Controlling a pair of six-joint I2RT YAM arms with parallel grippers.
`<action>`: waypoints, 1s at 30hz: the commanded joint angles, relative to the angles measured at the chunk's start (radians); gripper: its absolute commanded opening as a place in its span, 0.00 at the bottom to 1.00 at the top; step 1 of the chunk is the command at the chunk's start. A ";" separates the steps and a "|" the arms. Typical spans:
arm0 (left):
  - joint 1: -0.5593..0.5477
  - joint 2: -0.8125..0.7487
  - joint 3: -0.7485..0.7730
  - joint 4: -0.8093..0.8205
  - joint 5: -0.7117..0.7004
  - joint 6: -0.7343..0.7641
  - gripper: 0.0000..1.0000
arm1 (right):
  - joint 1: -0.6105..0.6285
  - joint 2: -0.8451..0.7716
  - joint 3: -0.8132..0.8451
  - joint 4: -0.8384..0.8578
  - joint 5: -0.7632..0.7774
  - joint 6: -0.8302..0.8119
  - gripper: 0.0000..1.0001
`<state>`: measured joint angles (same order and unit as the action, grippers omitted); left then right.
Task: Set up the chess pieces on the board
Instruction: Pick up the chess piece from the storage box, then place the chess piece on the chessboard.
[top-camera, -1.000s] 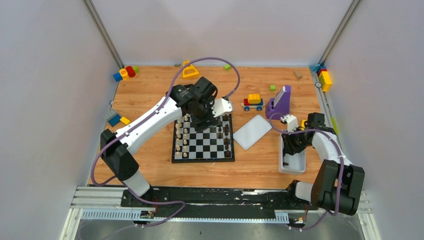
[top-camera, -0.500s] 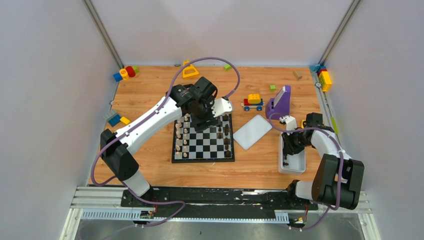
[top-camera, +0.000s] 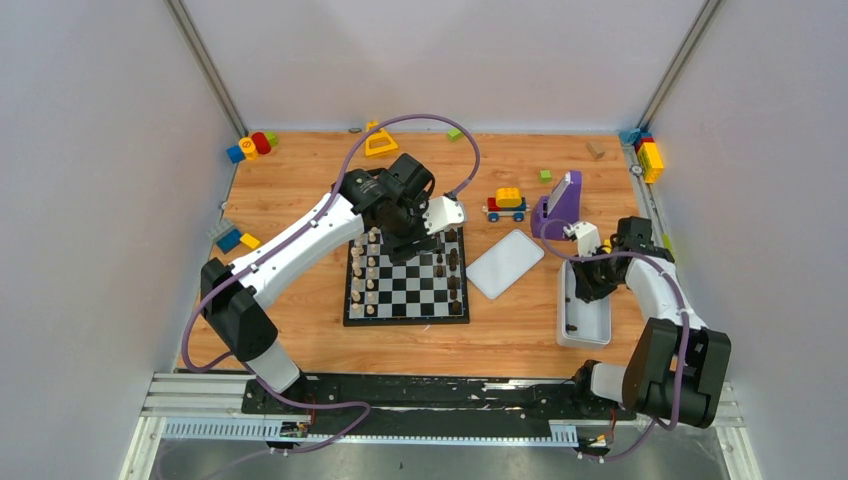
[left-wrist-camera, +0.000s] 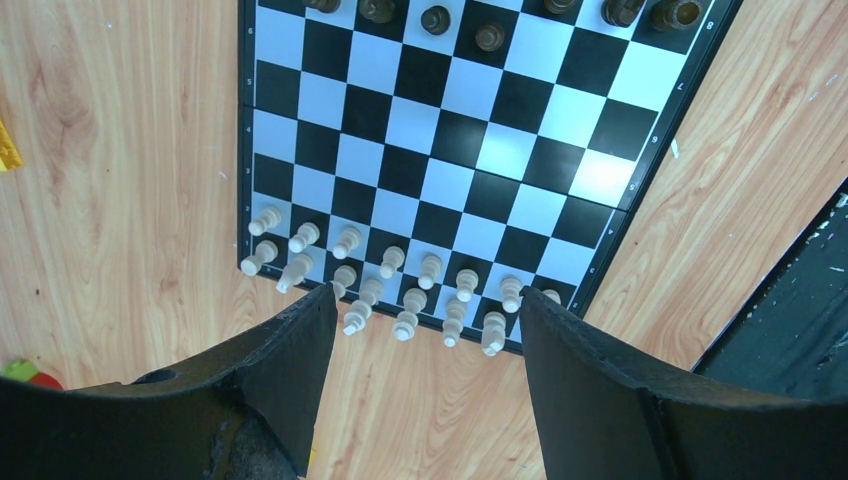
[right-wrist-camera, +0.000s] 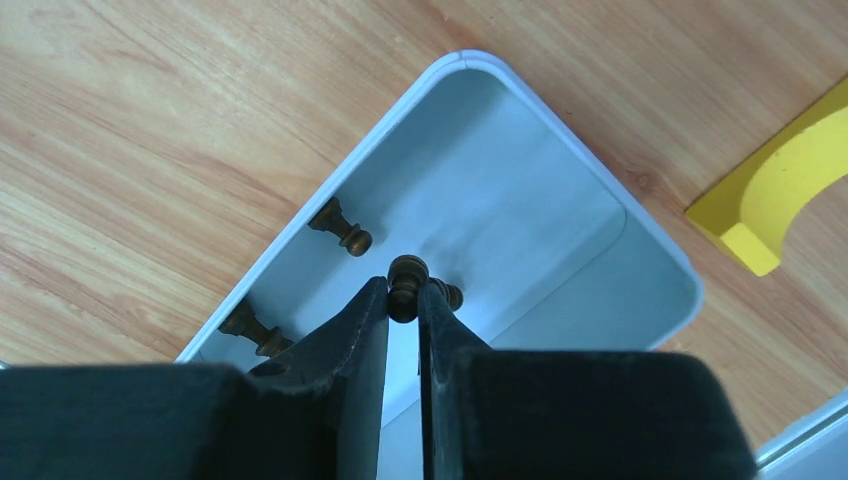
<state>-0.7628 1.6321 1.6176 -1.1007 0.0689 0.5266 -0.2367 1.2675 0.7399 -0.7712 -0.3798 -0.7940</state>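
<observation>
The chessboard (top-camera: 410, 290) lies mid-table; it also shows in the left wrist view (left-wrist-camera: 520, 130). Cream chess pieces (left-wrist-camera: 430, 270) stand in two rows along its left side, dark brown pieces (left-wrist-camera: 489, 37) along its right side. My left gripper (left-wrist-camera: 425, 320) is open and empty, hovering above the board's far end. My right gripper (right-wrist-camera: 403, 292) is shut on a dark brown chess piece (right-wrist-camera: 405, 282), held above the white tray (right-wrist-camera: 560, 240). Other dark pieces (right-wrist-camera: 340, 227) lie in the tray. In the top view the right gripper (top-camera: 585, 285) is over the tray's far end.
The white tray lid (top-camera: 505, 263) lies between board and tray. A purple stand (top-camera: 560, 205), a toy car of blocks (top-camera: 506, 204) and loose coloured blocks (top-camera: 250, 146) sit at the back. A yellow arch block (right-wrist-camera: 790, 180) lies beside the tray.
My right gripper has lifted and drawn back toward the tray's far end, with a dark piece held between its fingers. The left arm has not moved.
</observation>
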 joint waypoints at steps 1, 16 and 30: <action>0.009 -0.045 -0.002 0.023 0.001 0.000 0.75 | 0.002 -0.031 0.054 -0.026 0.022 0.006 0.06; 0.111 -0.112 -0.034 0.068 0.051 -0.054 0.76 | 0.152 -0.087 0.383 -0.297 -0.253 0.103 0.07; 0.342 -0.287 -0.123 0.172 0.100 -0.149 0.83 | 0.684 0.154 0.559 -0.177 -0.121 0.263 0.07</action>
<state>-0.4644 1.4326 1.5249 -0.9977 0.1314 0.4286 0.3489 1.3457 1.2366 -1.0195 -0.5442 -0.5896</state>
